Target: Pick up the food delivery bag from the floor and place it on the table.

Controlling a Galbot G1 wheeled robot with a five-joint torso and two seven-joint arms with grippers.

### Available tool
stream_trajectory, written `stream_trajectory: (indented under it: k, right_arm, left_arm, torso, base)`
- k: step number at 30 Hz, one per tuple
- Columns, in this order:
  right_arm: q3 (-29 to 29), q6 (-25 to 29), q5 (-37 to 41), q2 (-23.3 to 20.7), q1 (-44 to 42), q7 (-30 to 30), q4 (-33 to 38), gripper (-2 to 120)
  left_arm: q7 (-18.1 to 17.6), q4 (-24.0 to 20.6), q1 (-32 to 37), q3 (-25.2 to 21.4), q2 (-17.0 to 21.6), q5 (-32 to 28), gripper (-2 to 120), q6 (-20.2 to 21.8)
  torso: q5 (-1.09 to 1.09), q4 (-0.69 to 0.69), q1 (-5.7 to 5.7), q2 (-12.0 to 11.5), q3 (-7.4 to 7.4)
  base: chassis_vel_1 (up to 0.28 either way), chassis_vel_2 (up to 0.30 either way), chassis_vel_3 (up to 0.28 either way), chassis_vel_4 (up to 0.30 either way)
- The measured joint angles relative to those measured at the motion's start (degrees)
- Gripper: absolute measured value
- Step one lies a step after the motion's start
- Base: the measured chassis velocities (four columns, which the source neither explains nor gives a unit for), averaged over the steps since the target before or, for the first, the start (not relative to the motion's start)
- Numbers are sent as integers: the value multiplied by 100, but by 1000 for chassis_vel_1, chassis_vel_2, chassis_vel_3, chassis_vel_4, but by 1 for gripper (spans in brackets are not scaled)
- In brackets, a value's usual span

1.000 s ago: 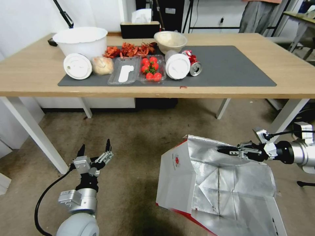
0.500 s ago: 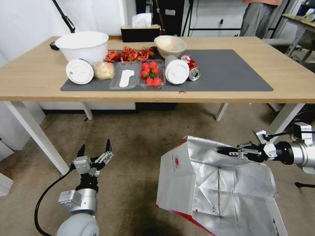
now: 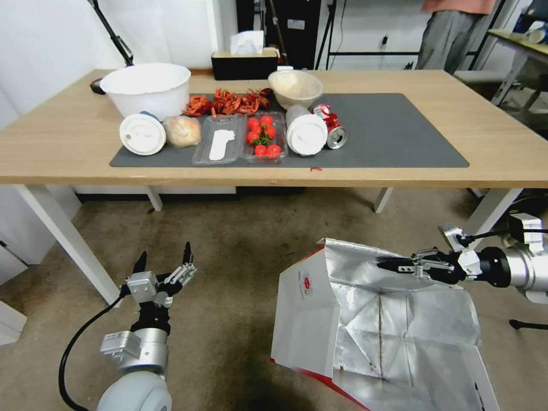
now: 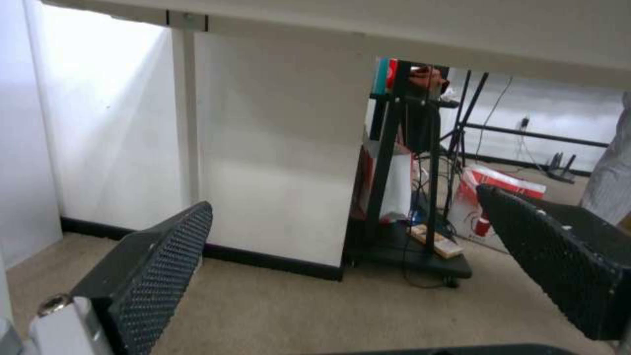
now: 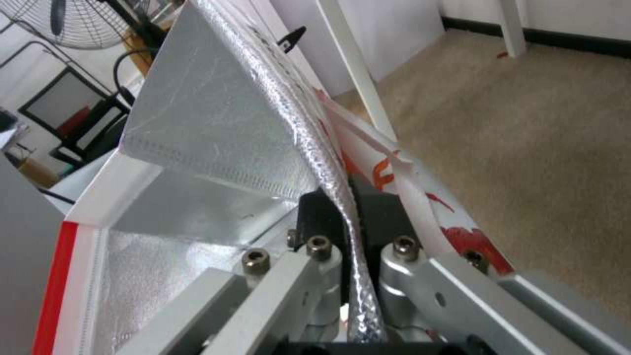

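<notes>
My right gripper (image 3: 394, 264) is clamped on the foil-lined rim of the food delivery bag (image 3: 319, 319); close up, the rim wall curves between my pads (image 5: 325, 212). The bag hangs below and beside that pinch, mouth gaping. Whether its bottom is clear of the floor (image 3: 240, 240) I cannot tell. My left gripper (image 3: 163, 264) waits off to the other side, low, spread wide and holding nothing. Ahead and above both lies the table (image 3: 502, 142), its dark mat (image 3: 399, 131) bare on my right, with bowls, tomatoes and a can on the left. I judge the risk to be this thin one-sided hold: the paper could tear or slip, or the sagging bag could catch the table edge.
</notes>
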Motion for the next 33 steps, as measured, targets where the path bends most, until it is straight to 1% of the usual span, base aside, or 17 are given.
stream_trajectory:
  k: [3, 5, 7, 8, 15, 22, 25, 29, 31, 33]
  right_arm:
    - [8, 1, -11, 0, -11, -4, 13, 0]
    - [9, 1, -13, 1, -13, -4, 15, 0]
    - [12, 1, -33, 3, -22, -8, 25, 0]
    - [12, 1, -33, 3, -22, -8, 25, 0]
    - [18, 1, -39, -1, -28, -14, 42, 0]
    - [19, 1, -83, 13, -27, -19, 45, 0]
    - [19, -3, -95, 37, -24, -19, 62, 0]
    - [17, -4, -100, 39, -24, -18, 58, 0]
    - [17, -4, -102, 38, -24, -18, 54, 0]
    - [17, -4, -104, 31, -25, -20, 38, 0]
  left_arm:
    - [2, -12, 2, 2, 1, 2, 100, 1]
    - [2, -13, 3, 2, 2, 2, 100, 1]
    - [2, -23, 5, 0, 6, 4, 100, 1]
    - [2, -23, 5, 0, 6, 4, 100, 1]
    - [2, -38, 1, -1, 14, 3, 100, 0]
    - [2, -38, -1, 8, 12, -2, 100, 2]
    - [2, -33, -10, 12, 16, -4, 100, 2]
    - [-2, -21, -22, 8, 23, -7, 100, 1]
    - [-3, -20, -23, 8, 23, -8, 100, 1]
    - [-3, -11, -30, 8, 23, -8, 100, 1]
  torso:
    - [1, 0, 31, 94, 63]
    - [1, 0, 37, 108, 72]
    - [2, 0, 68, 186, 118]
    - [2, 0, 68, 186, 118]
    - [1, 1, 133, 368, 238]
    - [0, 1, 184, 498, 315]
    - [0, 0, 227, 605, 379]
    - [0, 0, 264, 691, 429]
    - [0, 1, 271, 708, 440]
    - [0, 0, 297, 790, 492]
  base:
    - [0, 0, 0, 0]
    - [0, 0, 0, 0]
    - [0, 0, 0, 0]
    - [0, 0, 0, 0]
    - [0, 0, 0, 0]
    - [0, 0, 0, 0]
    - [0, 0, 0, 0]
    - [0, 0, 0, 0]
    - [0, 0, 0, 0]
    - [0, 0, 0, 0]
